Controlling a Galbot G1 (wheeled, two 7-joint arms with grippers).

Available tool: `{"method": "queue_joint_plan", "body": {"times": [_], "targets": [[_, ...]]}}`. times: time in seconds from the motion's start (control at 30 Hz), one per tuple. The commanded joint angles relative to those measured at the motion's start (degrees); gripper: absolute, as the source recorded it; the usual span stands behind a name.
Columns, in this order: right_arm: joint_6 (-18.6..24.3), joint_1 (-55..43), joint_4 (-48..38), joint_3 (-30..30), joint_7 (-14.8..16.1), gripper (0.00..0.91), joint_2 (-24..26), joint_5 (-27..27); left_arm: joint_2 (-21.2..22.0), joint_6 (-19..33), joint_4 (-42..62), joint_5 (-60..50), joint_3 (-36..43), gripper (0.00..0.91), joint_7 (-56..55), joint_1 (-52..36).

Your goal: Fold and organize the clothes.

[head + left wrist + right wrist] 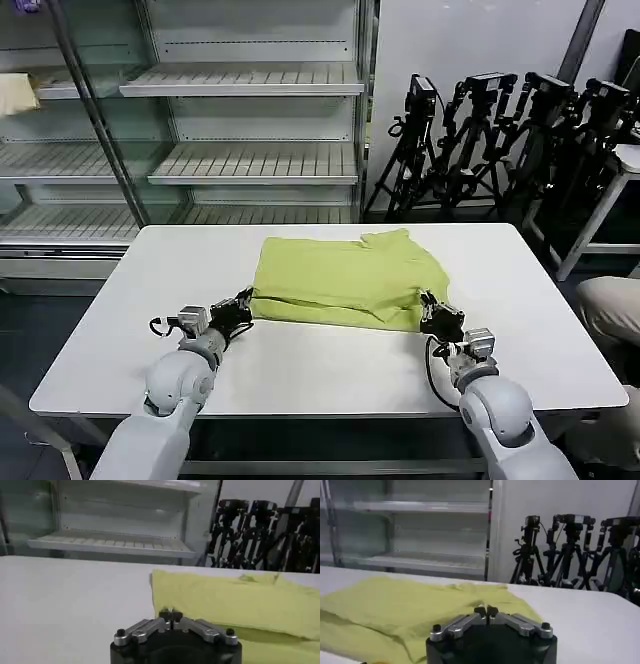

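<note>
- Lime T-shirt (345, 282): soft thin fabric, already doubled over, lying on the white counter (300, 370) just ahead of both pincers; its near folded edge runs between them.
- Left pincer (243, 303): at the near left corner of the garment. In the left wrist view the fingertips (170, 614) meet, with the cloth edge just beyond and to one side; whether any fabric is caught cannot be told.
- Right pincer (432, 311): at the near right corner. In the right wrist view the tips (485, 611) are likewise together, the shirt spreading ahead and to the side.
- Step in hand (judged): letting go of the top layer's near corners, just laid down toward the robot.
- Doing it well: free the top layer at each corner, release both sides evenly, draw the pincers clear so the thin cloth does not drag, and leave the edge square along the near hem.
- Risk: one layer slipping free leaves a skewed fold.
- Background: empty shelving (250, 165) and tripods (480, 140), well beyond the counter.
</note>
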State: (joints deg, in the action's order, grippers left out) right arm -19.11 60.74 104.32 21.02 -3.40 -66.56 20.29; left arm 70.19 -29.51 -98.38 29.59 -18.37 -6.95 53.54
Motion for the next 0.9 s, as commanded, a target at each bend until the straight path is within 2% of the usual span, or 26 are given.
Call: {"method": "queue_joint_plan", "body": {"times": [0.03,0.33,0.5,0.63,0.87,0.9], "targets": [[0.36,-2.79,-3.79,-0.64,0.54,0.907,-0.14,-0.39,0.11,0.59,3.71,-0.70,0.45,0.907,0.12,-1.63],[2.15,-2.52,-5.04,1.06,1.13,0.907,-0.36,-0.65,-0.70,2.67,0.34,-2.66,-0.89,0.907,1.99,-0.18],[1.55,2.29,-1.05,4.32,0.86,0.907,1.20,0.01,-1.91,2.72,-6.43,-2.68,-2.17,0.907,1.39,4.79],[0.97,9.80,4.38,7.14,0.45,0.907,3.24,0.37,-3.39,1.42,-11.87,-3.01,-1.33,0.907,1.11,11.54],[-0.77,18.26,9.40,9.93,-2.07,0.907,2.73,0.40,-3.77,-3.51,-12.46,-5.73,-1.03,0.907,0.02,12.82],[-1.64,18.66,9.65,10.27,-2.74,0.292,2.66,0.55,-3.79,-3.54,-11.36,-5.61,-0.90,0.907,-0.45,12.03]]}}
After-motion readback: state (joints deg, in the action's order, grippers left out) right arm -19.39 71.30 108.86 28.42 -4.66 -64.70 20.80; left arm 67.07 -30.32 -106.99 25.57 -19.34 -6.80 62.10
